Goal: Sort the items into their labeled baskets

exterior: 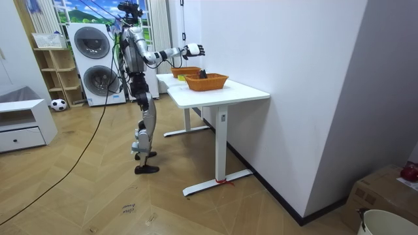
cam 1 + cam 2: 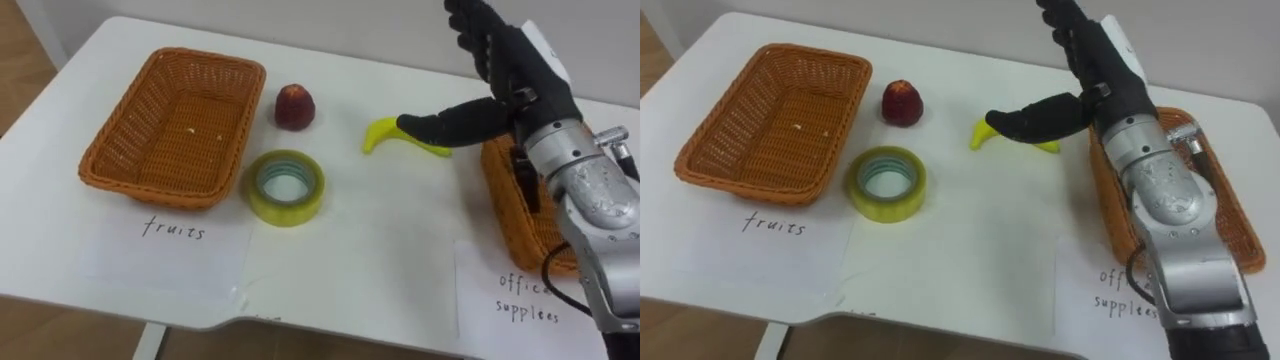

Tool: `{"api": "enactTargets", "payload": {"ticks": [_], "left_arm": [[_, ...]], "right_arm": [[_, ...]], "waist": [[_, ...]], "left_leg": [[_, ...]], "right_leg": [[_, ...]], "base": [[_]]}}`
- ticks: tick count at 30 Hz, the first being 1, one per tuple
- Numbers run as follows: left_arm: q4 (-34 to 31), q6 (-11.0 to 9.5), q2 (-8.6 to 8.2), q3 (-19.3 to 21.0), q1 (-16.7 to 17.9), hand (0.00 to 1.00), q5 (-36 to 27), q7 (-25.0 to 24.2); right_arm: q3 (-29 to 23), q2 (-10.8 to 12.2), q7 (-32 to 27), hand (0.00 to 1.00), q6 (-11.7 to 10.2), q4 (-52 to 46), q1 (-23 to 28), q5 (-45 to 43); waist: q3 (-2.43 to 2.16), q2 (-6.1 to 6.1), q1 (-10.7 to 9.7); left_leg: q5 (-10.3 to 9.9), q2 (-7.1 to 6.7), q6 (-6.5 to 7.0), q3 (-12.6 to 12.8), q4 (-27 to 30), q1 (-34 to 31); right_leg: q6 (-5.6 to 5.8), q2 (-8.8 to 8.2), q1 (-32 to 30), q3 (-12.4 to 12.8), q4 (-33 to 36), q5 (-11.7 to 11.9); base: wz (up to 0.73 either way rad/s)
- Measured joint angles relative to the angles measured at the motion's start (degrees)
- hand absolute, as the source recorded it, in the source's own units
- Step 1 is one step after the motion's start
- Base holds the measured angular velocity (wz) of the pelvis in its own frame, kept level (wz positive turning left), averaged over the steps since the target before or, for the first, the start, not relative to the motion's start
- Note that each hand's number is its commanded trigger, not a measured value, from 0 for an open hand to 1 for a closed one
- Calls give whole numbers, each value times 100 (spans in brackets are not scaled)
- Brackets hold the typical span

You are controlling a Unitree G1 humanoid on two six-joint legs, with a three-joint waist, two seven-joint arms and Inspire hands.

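Note:
My right hand (image 2: 505,70) hangs open above the table, fingers straight, thumb stretched left over a yellow banana (image 2: 385,135) that lies partly hidden beneath it. It holds nothing. A red strawberry-like fruit (image 2: 295,106) sits right of the empty wicker basket (image 2: 110,150) labelled fruits. A roll of yellow tape (image 2: 286,187) lies in front of that fruit. The office supplies basket (image 2: 510,200) stands at the right, mostly behind my right arm, with a dark object (image 1: 203,74) in it.
Paper labels lie in front of each basket: fruits (image 2: 172,230) and office supplies (image 2: 527,295). The white table's front edge (image 2: 300,325) runs close below. In the room view I stand at the table's long front side, with washing machines (image 1: 95,62) behind.

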Motion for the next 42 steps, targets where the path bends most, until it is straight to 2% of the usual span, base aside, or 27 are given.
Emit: {"api": "enactTargets", "payload": {"ticks": [6,14,28,31,34,42], "left_arm": [[-1,1,10,-40,10,0,-4,-18],[-57,68,37,-144,19,0,5,-7],[-132,102,51,-345,13,0,7,183],[-174,103,41,-389,6,0,10,205],[-180,103,29,-389,-10,0,9,204],[-220,129,2,-389,-112,0,8,191]], "right_arm": [[155,-2,-54,0,-2,211,-108,18],[696,271,-316,0,0,810,-417,2],[1044,341,-598,0,-28,971,-534,265],[1207,372,-574,0,-30,1295,-672,325],[1278,379,-557,0,-29,1496,-695,326],[1329,415,-557,0,-29,1641,-701,217]], "waist": [[0,-2,75],[7,-4,155],[15,0,325],[40,18,358],[87,24,396],[89,30,439]], "left_leg": [[3,-6,-4,-120,4,-52],[4,-4,-7,-138,68,-174],[23,-17,-19,-212,121,-349],[25,-22,-17,-216,121,-352],[32,-33,-15,-238,123,-373],[38,-55,-10,-308,137,-453]], "right_leg": [[0,6,11,-7,0,0],[0,2,-34,-148,-2,0],[0,-4,-182,-204,-3,0],[0,-9,-181,-203,-6,0],[0,-16,-184,-210,-7,0],[0,-33,-199,-294,-18,0]], "base": [[8],[4],[2],[0],[2],[5]]}}
